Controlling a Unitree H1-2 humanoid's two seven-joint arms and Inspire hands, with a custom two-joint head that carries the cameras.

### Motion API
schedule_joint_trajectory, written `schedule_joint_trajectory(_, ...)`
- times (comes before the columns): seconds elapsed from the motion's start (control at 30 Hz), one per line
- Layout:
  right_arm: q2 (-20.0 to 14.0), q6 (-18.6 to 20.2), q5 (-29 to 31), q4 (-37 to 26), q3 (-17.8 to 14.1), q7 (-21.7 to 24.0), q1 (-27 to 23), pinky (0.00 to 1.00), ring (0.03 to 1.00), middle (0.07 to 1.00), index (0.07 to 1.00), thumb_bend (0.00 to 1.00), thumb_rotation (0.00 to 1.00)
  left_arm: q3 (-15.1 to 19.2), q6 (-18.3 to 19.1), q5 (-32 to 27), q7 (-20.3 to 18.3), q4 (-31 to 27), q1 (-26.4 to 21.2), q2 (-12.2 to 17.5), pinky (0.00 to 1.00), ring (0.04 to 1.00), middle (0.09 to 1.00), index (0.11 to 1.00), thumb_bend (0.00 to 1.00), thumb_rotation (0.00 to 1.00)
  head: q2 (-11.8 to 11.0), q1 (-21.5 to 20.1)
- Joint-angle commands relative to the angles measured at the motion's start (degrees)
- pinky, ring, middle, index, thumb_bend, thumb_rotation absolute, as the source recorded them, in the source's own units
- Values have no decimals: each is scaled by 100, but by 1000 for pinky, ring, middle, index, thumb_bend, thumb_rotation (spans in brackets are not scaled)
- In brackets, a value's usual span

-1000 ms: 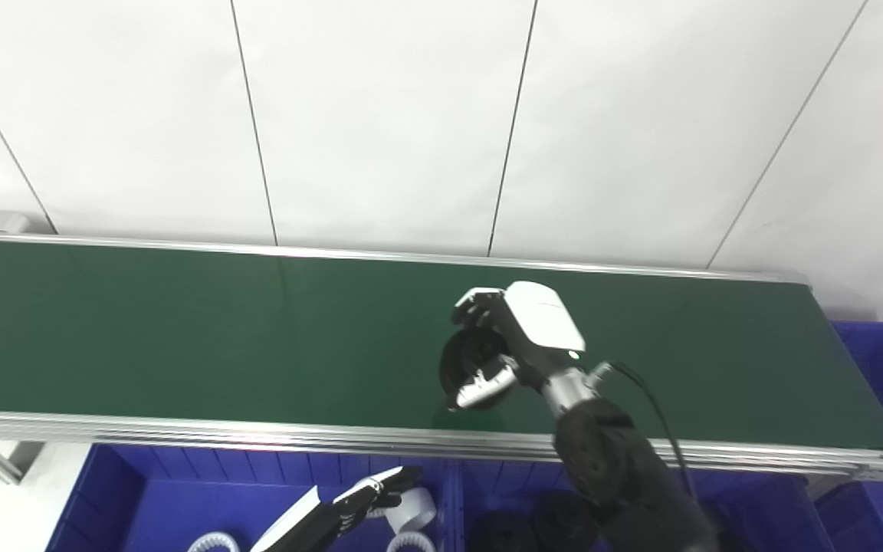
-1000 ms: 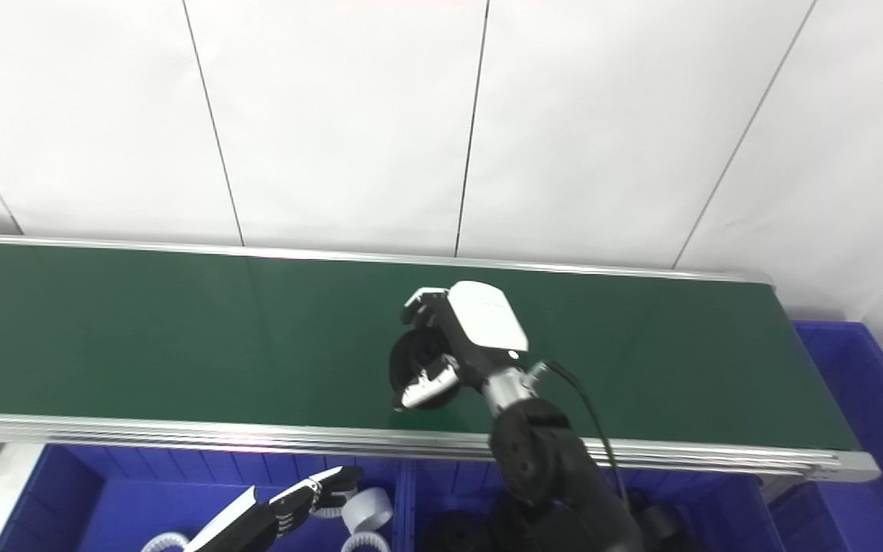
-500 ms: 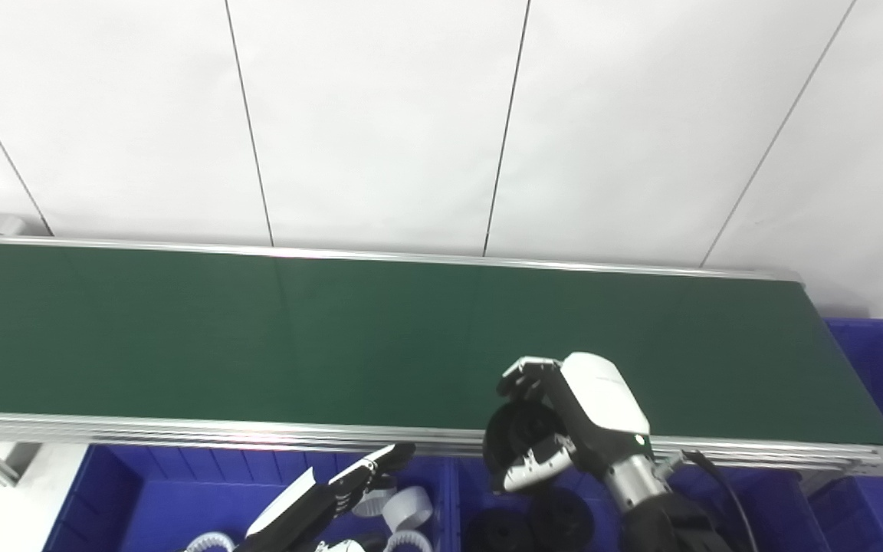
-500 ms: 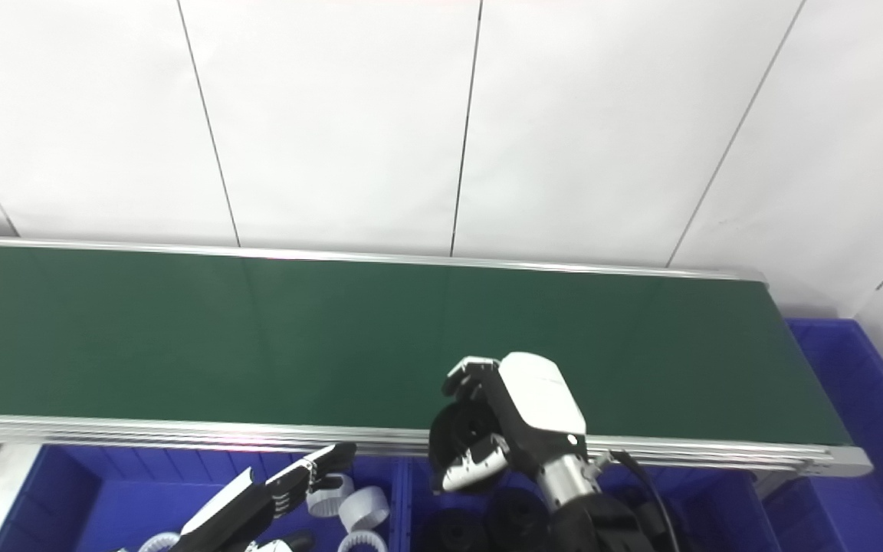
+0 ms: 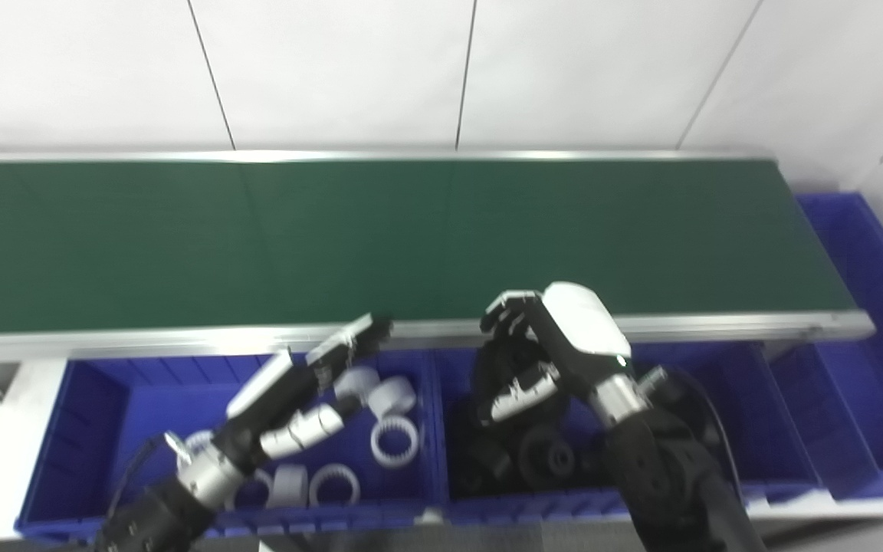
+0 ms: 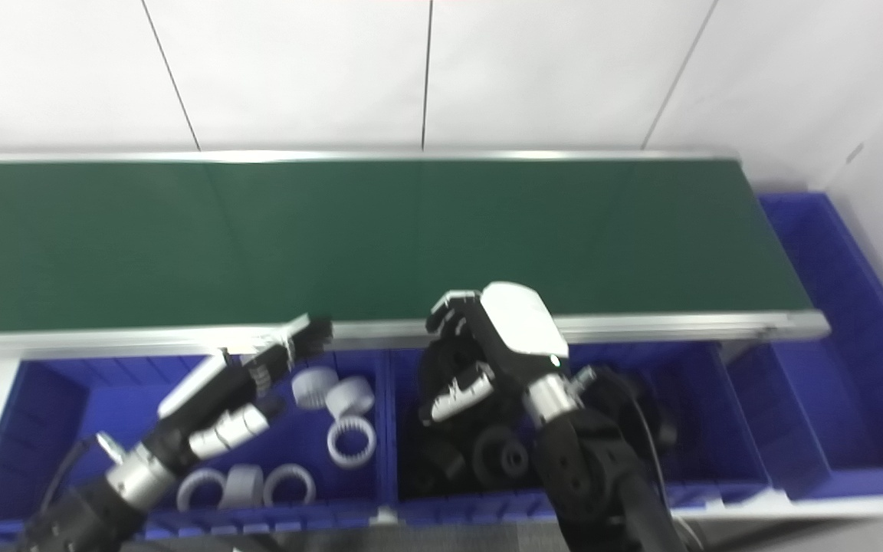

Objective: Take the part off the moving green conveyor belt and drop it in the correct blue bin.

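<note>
A black part (image 5: 514,368), judged rigid and light, is held by its rim in the curled right hand (image 5: 549,345) over the black-parts bin (image 5: 725,429); the left hand (image 5: 303,383) hangs spread, empty.

My right hand (image 5: 537,360) hangs over the middle blue bin (image 5: 725,429), fingers curled around a black part (image 5: 507,366) above the other black parts (image 5: 541,456) lying there. My left hand (image 5: 311,376) is spread flat and empty over the left bin (image 5: 96,414) of white rings (image 5: 394,442), just below the green conveyor belt (image 5: 257,238).
</note>
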Motion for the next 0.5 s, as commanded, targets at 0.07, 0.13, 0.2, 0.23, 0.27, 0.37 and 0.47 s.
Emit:
schedule_joint_trajectory(0.07, -43, -322, -31, 224, 66, -289, 83, 329, 406, 483, 578, 489, 0, 61, 55, -147, -55, -128, -132, 72, 932, 962, 969, 950, 323, 775, -36, 13)
schedule_joint_trajectory(0.13, -74, -453, 5, 459, 106, -439, 118, 330, 414, 480, 574, 491, 0, 74, 101, -120, -35, -179, -123, 57, 927, 962, 965, 948, 319, 754, -62, 33)
schedule_joint_trajectory(0.2, -73, -515, 50, 668, 126, -538, 119, 331, 413, 487, 574, 491, 0, 86, 101, -95, -27, -195, -120, 57, 925, 962, 964, 947, 320, 747, -73, 44)
schedule_joint_trajectory(0.23, -67, -547, 45, 792, 138, -602, 112, 330, 413, 495, 573, 491, 0, 95, 89, -87, -29, -196, -120, 65, 927, 962, 965, 948, 323, 747, -76, 45)
schedule_joint_trajectory(0.27, -65, -574, 23, 896, 159, -663, 101, 324, 416, 506, 574, 490, 0, 106, 75, -86, -33, -191, -119, 74, 926, 962, 965, 947, 333, 750, -87, 55)
schedule_joint_trajectory(0.37, -44, -607, -63, 1040, 210, -858, 75, 406, 413, 489, 572, 500, 0, 131, 73, -73, -40, -197, -116, 85, 925, 963, 965, 946, 345, 757, -104, 50)
schedule_joint_trajectory(0.47, 0, -548, -80, 1060, 241, -930, 49, 595, 678, 703, 751, 783, 50, 138, 96, -65, -48, -219, -113, 85, 925, 964, 967, 945, 340, 762, -113, 40)
